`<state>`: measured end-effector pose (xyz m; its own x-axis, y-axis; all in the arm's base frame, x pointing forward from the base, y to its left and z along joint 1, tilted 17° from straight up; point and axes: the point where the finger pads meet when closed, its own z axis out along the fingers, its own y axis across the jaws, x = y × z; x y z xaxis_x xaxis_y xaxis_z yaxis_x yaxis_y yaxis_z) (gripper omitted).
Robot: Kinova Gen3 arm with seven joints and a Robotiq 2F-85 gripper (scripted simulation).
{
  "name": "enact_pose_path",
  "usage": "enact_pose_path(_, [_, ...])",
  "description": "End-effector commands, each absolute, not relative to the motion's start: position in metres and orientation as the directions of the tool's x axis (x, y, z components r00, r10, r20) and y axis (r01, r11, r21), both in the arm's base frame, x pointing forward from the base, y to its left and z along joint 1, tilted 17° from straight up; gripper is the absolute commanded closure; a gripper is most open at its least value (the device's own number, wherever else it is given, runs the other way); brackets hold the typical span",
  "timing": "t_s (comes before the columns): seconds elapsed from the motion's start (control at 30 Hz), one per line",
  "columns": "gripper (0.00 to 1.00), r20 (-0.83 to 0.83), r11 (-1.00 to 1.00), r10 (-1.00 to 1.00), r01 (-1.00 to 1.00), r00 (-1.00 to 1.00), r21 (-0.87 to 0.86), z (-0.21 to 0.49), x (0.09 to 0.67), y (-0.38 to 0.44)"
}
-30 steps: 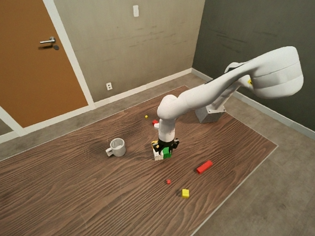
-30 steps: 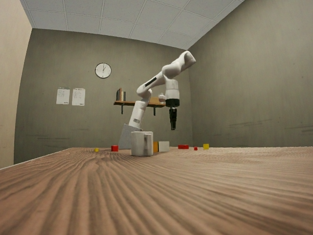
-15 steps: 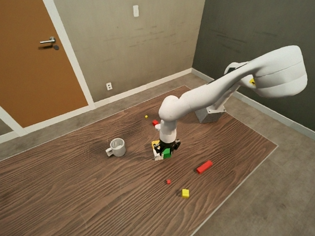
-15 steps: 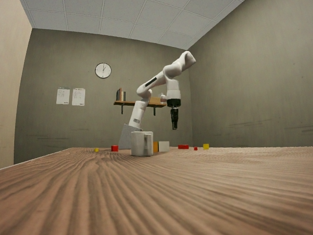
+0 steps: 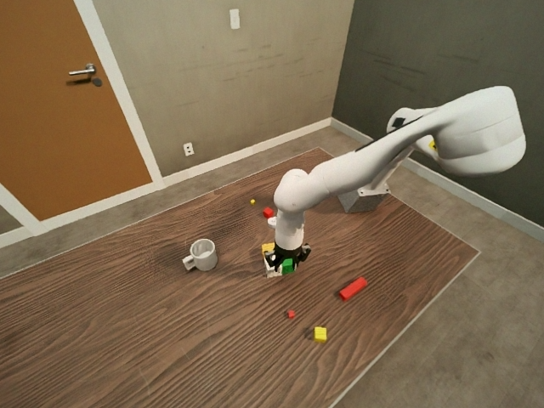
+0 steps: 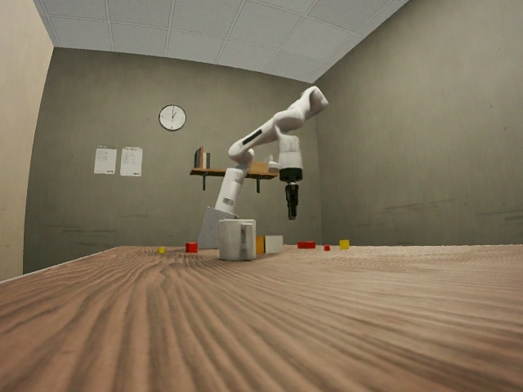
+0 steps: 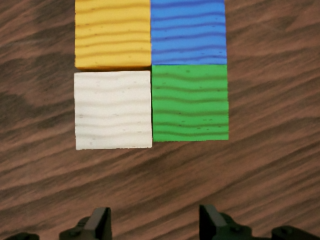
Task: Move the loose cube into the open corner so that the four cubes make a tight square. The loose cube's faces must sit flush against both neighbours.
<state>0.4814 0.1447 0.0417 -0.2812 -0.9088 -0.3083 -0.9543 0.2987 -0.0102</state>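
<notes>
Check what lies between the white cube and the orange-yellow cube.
Wrist view: only a thin dark gap between white cube and orange-yellow cube.

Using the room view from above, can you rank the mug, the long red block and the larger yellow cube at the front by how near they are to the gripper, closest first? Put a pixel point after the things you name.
Nearest to the gripper (image 5: 287,263) (image 7: 155,222) first:
1. Long red block (image 5: 353,288) (image 6: 306,244), to its lower right.
2. Mug (image 5: 204,255) (image 6: 237,239), off to its left.
3. Yellow cube (image 5: 320,334) (image 6: 344,244), well below it in the picture.
</notes>
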Motion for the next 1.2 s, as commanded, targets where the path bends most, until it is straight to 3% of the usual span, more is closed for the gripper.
enact_pose_path(0.0, [0.45,-0.304,0.296,-0.911,-0.955,-0.278,-0.012,0.034,0.481,0.145])
enact_pose_path(1.17, [0.45,-0.305,0.292,-0.912,-0.956,-0.273,-0.015,-0.033,0.490,0.167])
